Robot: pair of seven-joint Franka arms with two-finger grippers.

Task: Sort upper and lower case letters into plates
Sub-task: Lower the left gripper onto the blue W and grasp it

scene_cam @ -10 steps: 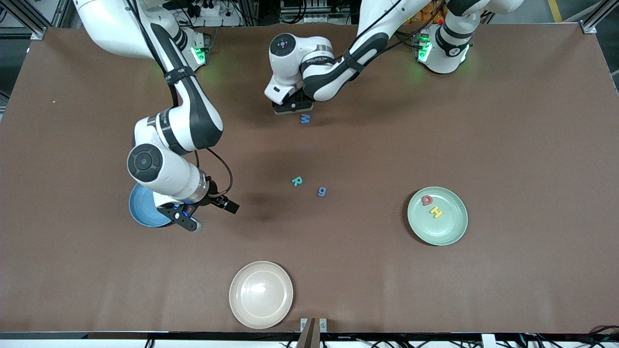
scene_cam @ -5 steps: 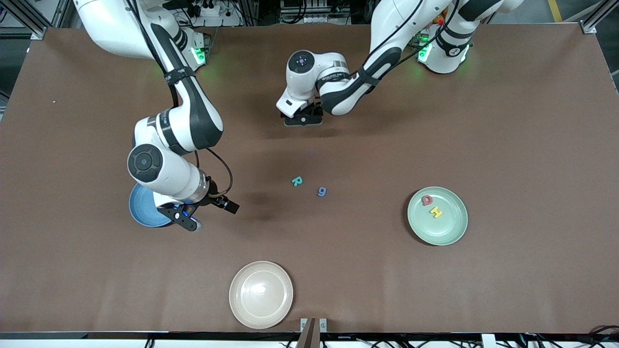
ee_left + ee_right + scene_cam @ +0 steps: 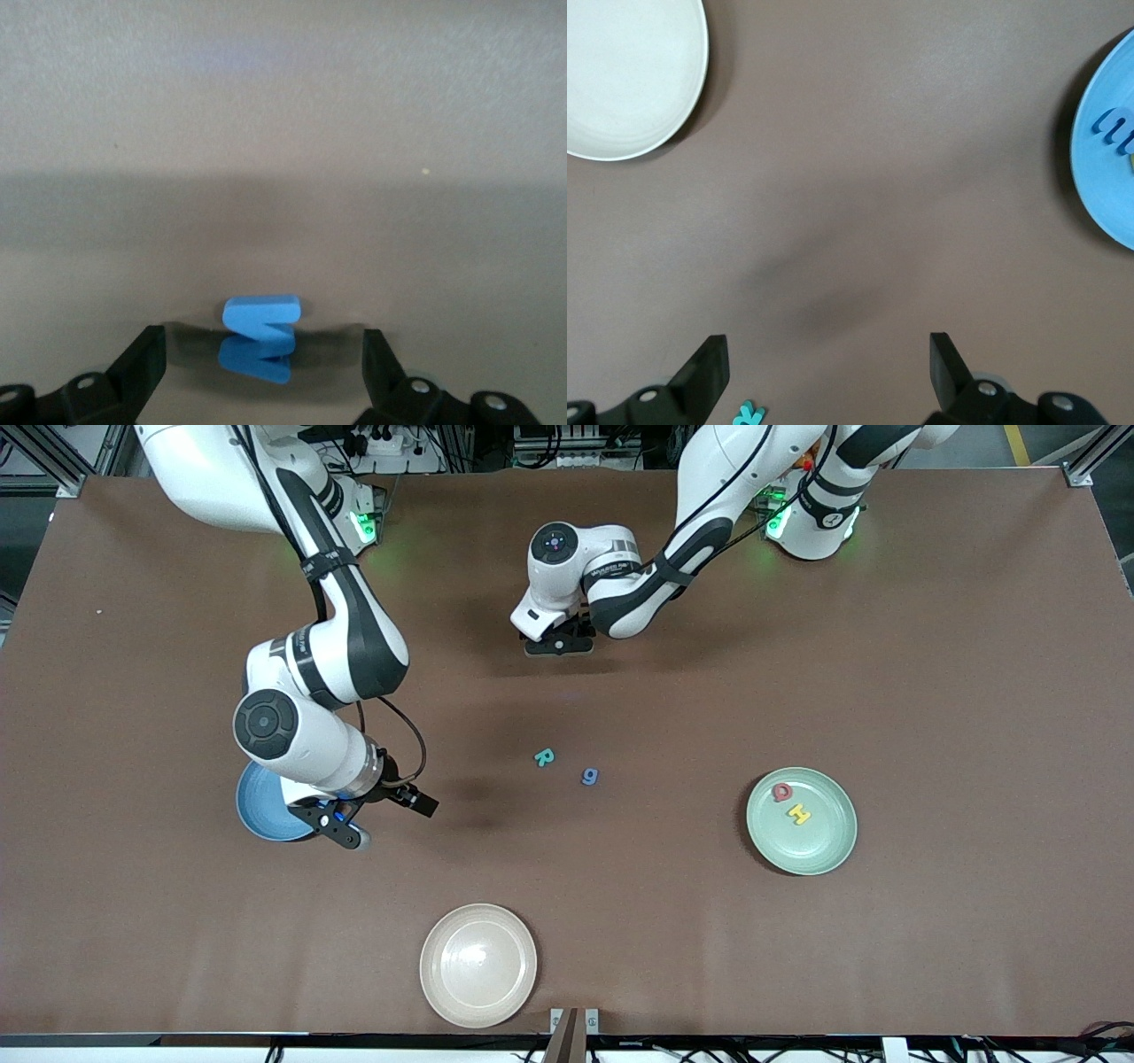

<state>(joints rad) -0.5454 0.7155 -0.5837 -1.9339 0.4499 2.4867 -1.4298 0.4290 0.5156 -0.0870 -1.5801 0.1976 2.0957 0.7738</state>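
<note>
While the cream plate (image 3: 478, 965) lies nearest the camera, the mint plate (image 3: 802, 821) holds Q (image 3: 782, 791) and H (image 3: 800, 813), the waiting right gripper (image 3: 372, 815) hangs wide beside the blue plate (image 3: 257, 804), R (image 3: 544, 757) and g (image 3: 590, 777) lie mid-table, and the left gripper (image 3: 266, 354) stands wide around the blue M (image 3: 260, 323).

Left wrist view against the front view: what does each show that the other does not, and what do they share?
Only the left wrist view shows the blue M, lying on the table between the open fingers of the left gripper.

Only the front view shows the teal R, the blue g, the mint plate with a red Q and yellow H, the blue plate, the cream plate, and the right gripper, open beside the blue plate.

Both show the brown table and the left gripper.
</note>
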